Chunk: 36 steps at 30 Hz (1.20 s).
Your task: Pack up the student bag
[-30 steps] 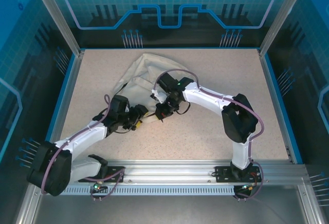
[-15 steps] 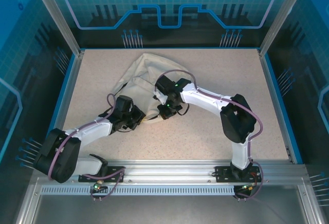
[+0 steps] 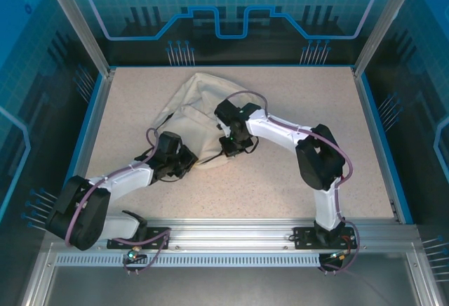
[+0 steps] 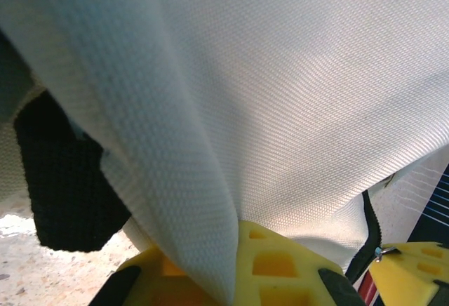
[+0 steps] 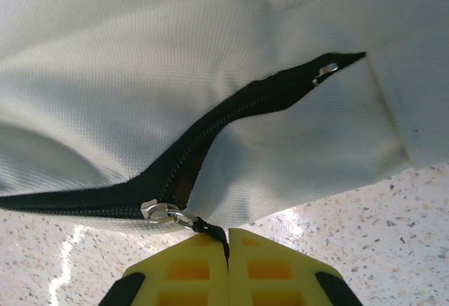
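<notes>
One student bag [image 3: 191, 106]: cream, slumped left of table centre, near edge hidden under both arms | zipper [image 5: 231, 116] partly open, inside too dark to read | right gripper [image 5: 228, 260] clenched on the pull tab [image 5: 210, 227] | left gripper [image 4: 226, 281] pinching a bag fold | speckled table [image 3: 302, 95] | blue glass walls [image 3: 231, 11]

Open table [image 3: 351, 144] at right, student bag [image 3: 193, 99] heaped centre-left, left arm [image 3: 123, 178] and right arm [image 3: 280, 132] across near middle.
</notes>
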Available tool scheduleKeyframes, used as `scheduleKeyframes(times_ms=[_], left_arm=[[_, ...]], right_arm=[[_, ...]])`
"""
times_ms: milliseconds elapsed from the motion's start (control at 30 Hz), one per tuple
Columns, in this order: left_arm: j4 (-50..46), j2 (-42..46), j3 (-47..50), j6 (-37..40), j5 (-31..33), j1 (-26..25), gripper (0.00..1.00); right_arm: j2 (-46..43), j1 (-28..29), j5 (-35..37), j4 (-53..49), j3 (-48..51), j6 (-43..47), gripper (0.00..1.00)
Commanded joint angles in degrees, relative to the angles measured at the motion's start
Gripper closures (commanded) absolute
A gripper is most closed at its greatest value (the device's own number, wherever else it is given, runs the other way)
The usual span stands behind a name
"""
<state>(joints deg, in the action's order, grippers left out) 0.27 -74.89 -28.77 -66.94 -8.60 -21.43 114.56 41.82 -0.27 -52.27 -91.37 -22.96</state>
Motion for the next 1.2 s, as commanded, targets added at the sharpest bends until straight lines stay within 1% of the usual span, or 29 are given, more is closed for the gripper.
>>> scheduleKeyframes(times_ms=[0, 100, 167, 200, 267, 333, 367, 467, 500, 567, 667, 700, 867, 967, 1067, 1133, 1167], left_arm=[[-8.59, 0.19, 3.45, 2.75, 5.29, 1.31, 1.00], [-7.95, 0.43, 3.13, 3.60, 4.17, 1.30, 1.00], [-8.37, 0.83, 2.44, 4.84, 3.54, 1.30, 1.00], [-8.33, 1.07, 2.24, 5.56, 2.83, 1.30, 1.00], [-8.04, 2.17, 1.57, 7.40, 1.11, 1.31, 1.00], [-9.53, 3.17, -0.24, 9.71, -0.70, 1.35, 1.00], [-10.12, 3.65, -1.28, 10.96, -2.02, 1.30, 0.92], [-13.48, 5.92, -4.66, 13.78, -4.90, 1.31, 0.58], [-14.68, 6.60, -5.76, 14.71, -5.69, 1.34, 0.51], [-17.84, 8.21, -8.23, 16.59, -6.49, 1.27, 0.42], [-21.63, 9.83, -11.92, 18.92, -6.14, 1.33, 0.33], [-22.44, 10.09, -12.93, 19.68, -5.95, 1.36, 0.32], [-24.38, 8.53, -17.45, 21.58, -3.62, 2.50, 0.27], [-22.72, 6.66, -18.75, 21.90, -2.51, 3.86, 0.24], [-20.32, 3.22, -20.05, 22.46, -2.63, 5.09, 0.21], [-18.41, 0.02, -21.05, 22.97, -4.39, 5.82, 0.20], [-17.56, -1.78, -21.53, 23.34, -5.24, 6.11, 0.20]], right_arm=[[1.81, -3.41, 12.32, -7.40, -2.34, -4.21, 1.00], [2.86, -4.05, 16.60, -8.17, -3.78, -6.59, 1.00], [3.27, -5.11, 17.93, -8.44, -4.64, -8.33, 1.00], [3.02, -5.34, 16.95, -7.47, -4.51, -7.91, 1.00], [1.85, -4.76, 10.47, -4.23, -3.39, -4.19, 1.00], [1.17, -3.96, 6.62, -3.61, -2.76, -2.58, 1.00], [0.68, -3.90, 5.48, -3.54, -1.81, -2.39, 1.00], [-2.41, -5.00, 4.86, -2.79, 3.12, -3.48, 1.00], [-3.97, -5.76, 5.06, -2.59, 5.46, -4.10, 1.00], [-7.21, -7.52, 5.63, -2.11, 10.20, -4.93, 1.00], [-11.40, -11.08, 6.18, -1.10, 16.53, -5.59, 1.00], [-12.44, -12.25, 6.63, -0.86, 18.24, -5.80, 1.00], [-16.35, -18.61, 11.52, -1.20, 24.27, -5.64, 1.00], [-17.65, -21.85, 11.46, -1.26, 25.02, -4.96, 1.00], [-20.19, -22.05, 11.97, -0.99, 23.52, -3.85, 0.65], [-21.82, -21.97, 11.66, -1.25, 21.02, -3.50, 0.47], [-22.61, -21.63, 11.18, -1.12, 19.47, -3.01, 0.43]])
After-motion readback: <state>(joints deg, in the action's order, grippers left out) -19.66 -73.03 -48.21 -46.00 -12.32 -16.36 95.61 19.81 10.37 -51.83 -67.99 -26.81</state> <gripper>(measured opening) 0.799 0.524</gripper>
